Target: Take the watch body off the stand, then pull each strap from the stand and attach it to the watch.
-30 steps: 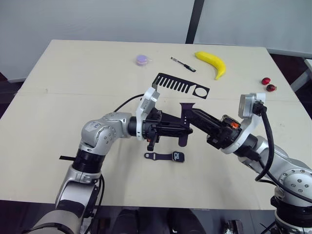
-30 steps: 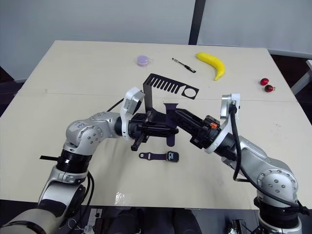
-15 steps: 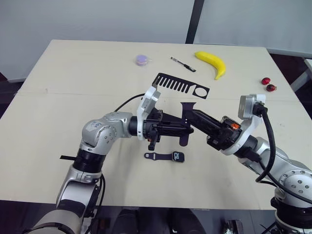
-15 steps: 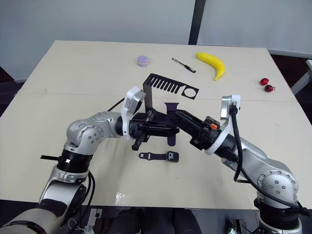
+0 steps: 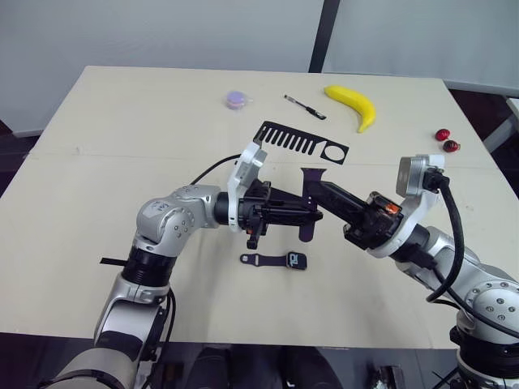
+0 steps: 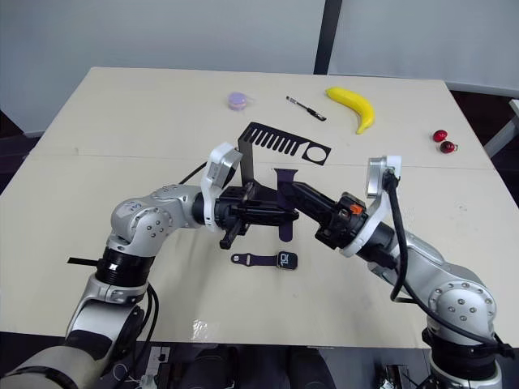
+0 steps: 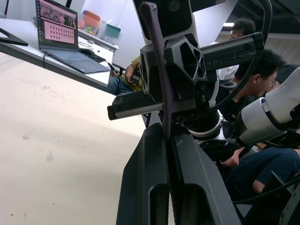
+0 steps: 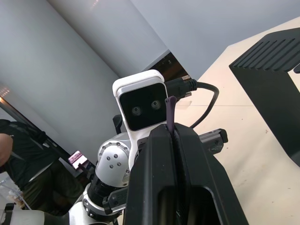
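A dark purple strap (image 5: 306, 233) hangs upright above the table's middle, and both grippers are shut on it. My left gripper (image 5: 310, 216) pinches it from the left, with the strap (image 7: 154, 47) rising between its fingers. My right gripper (image 5: 315, 191) clamps its upper part from the right, where the strap's tip (image 8: 170, 110) sticks out past the fingers. Just below them the watch body (image 5: 296, 260) lies on the table, its screen up, with another strap (image 5: 259, 259) joined to its left side. The black stand (image 5: 300, 144) is behind the grippers.
At the back of the table lie a banana (image 5: 353, 104), a black pen (image 5: 304, 106) and a small purple round thing (image 5: 237, 100). Two red cherries (image 5: 447, 140) sit at the right edge. Seated people (image 7: 255, 79) and a laptop (image 7: 61, 37) appear past the table.
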Controlling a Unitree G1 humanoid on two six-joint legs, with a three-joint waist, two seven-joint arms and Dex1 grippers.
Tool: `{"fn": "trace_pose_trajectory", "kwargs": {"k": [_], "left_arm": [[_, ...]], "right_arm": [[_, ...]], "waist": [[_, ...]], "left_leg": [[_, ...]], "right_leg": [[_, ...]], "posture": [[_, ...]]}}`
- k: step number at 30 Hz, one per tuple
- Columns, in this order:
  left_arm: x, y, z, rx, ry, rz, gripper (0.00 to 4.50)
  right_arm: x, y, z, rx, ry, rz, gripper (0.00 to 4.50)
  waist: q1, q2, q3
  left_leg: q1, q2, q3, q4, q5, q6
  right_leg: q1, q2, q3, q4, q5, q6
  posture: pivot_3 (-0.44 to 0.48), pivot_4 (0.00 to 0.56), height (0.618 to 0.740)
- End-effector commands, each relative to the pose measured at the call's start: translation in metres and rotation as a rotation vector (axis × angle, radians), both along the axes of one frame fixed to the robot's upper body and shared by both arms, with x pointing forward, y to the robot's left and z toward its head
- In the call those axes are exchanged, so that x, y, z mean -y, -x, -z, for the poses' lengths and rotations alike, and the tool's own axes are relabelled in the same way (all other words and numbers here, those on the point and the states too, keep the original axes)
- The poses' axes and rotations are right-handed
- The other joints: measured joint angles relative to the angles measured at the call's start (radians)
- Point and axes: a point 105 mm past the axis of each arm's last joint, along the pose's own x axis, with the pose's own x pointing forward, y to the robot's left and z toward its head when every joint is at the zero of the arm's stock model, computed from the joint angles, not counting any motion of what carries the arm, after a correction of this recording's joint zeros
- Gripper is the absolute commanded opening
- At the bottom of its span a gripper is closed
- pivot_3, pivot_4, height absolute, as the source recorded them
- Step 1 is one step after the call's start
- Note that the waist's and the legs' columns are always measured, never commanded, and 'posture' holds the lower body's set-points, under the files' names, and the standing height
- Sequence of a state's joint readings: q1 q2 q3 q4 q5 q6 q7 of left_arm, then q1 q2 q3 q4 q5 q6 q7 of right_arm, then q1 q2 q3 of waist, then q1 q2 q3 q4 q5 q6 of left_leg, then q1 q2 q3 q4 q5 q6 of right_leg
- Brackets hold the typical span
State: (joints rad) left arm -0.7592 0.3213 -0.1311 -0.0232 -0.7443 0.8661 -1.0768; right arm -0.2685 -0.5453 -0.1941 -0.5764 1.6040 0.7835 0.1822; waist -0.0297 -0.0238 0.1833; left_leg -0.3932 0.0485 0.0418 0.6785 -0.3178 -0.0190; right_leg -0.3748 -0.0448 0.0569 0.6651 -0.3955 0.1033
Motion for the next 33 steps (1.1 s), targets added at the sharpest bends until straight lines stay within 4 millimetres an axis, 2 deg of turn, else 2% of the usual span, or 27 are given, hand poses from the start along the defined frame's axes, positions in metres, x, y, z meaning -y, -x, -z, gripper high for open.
{"fn": "trace_pose_trajectory", "kwargs": {"k": [1,3,4,5,9,12,14,17,24,27,33], "left_arm": [[0.001,0.003,-0.009,0.030,0.025,0.013,0.00],[0.000,0.003,-0.010,0.025,0.028,0.016,0.00],[-0.002,0.004,-0.010,0.022,0.029,0.025,0.66],[-0.006,0.006,-0.011,0.025,0.026,0.038,0.94],[-0.019,0.012,-0.001,0.141,-0.079,0.029,3.00],[-0.023,0.012,0.027,0.261,-0.236,-0.018,4.47],[-0.021,0.008,0.047,0.313,-0.320,-0.065,4.47],[-0.017,0.006,0.065,0.380,-0.384,-0.096,4.47],[-0.004,-0.003,0.085,0.463,-0.439,-0.178,4.47],[0.000,-0.008,0.090,0.471,-0.451,-0.207,4.47],[0.009,-0.011,0.102,0.474,-0.477,-0.218,4.47]], "right_arm": [[-0.002,0.011,-0.014,0.054,-0.040,-0.039,0.04],[-0.001,0.011,-0.014,0.056,-0.034,-0.039,0.04],[-0.001,0.011,-0.014,0.057,-0.031,-0.039,0.00],[-0.001,0.012,-0.013,0.059,-0.026,-0.039,0.00],[0.006,0.016,-0.010,0.085,0.068,-0.026,0.00],[0.019,0.023,0.002,0.106,0.247,-0.012,0.00],[0.029,0.031,0.013,0.114,0.382,-0.026,0.00],[0.042,0.040,0.028,0.114,0.540,-0.049,0.00],[0.075,0.047,0.064,0.156,0.872,-0.087,0.00],[0.083,0.045,0.071,0.185,0.934,-0.087,0.00],[0.087,0.041,0.082,0.194,0.946,-0.072,0.00]], "waist": [[0.000,0.000,0.000],[0.000,0.000,0.000],[0.000,0.000,0.000],[0.000,0.000,0.000],[-0.002,0.000,0.000],[0.003,0.000,0.000],[0.008,0.000,0.000],[0.019,0.000,0.000],[0.028,0.000,0.000],[0.028,0.000,0.000],[0.029,0.000,0.000]], "left_leg": [[0.000,0.000,0.000,0.000,0.000,0.000],[0.000,0.000,0.000,0.000,0.000,0.000],[0.000,0.000,0.000,0.000,0.000,0.000],[0.000,0.000,0.000,0.000,0.000,0.000],[0.000,0.000,0.000,0.000,0.000,0.000],[0.000,0.000,0.000,-0.002,0.000,0.000],[0.000,-0.001,-0.001,-0.002,0.000,0.000],[0.000,-0.001,-0.001,0.000,-0.001,0.001],[0.000,-0.001,-0.001,0.000,-0.001,0.002],[0.000,-0.001,-0.001,0.000,-0.001,0.002],[0.001,-0.001,-0.001,0.001,-0.001,0.002]], "right_leg": [[0.000,0.000,0.000,0.000,0.000,0.000],[0.000,0.000,0.000,0.000,0.000,0.000],[0.000,0.000,0.000,0.000,0.000,0.000],[0.000,0.000,0.000,0.000,0.000,0.000],[0.000,0.000,0.000,0.000,0.000,0.000],[0.000,0.000,0.000,-0.002,0.000,0.000],[0.002,-0.001,0.000,-0.004,0.000,0.000],[0.004,-0.001,0.000,-0.006,0.000,0.001],[0.004,0.001,0.000,-0.006,0.000,0.000],[0.004,0.001,0.000,-0.006,0.000,0.001],[0.004,0.001,0.001,-0.004,0.000,0.001]], "posture": [[0.000,0.150,0.740],[0.000,0.150,0.740],[0.000,0.150,0.740],[0.000,0.150,0.740],[0.000,0.150,0.740],[0.000,0.150,0.740],[0.000,0.150,0.740],[0.000,0.150,0.740],[0.000,0.150,0.740],[0.000,0.150,0.740],[0.000,0.150,0.740]]}}
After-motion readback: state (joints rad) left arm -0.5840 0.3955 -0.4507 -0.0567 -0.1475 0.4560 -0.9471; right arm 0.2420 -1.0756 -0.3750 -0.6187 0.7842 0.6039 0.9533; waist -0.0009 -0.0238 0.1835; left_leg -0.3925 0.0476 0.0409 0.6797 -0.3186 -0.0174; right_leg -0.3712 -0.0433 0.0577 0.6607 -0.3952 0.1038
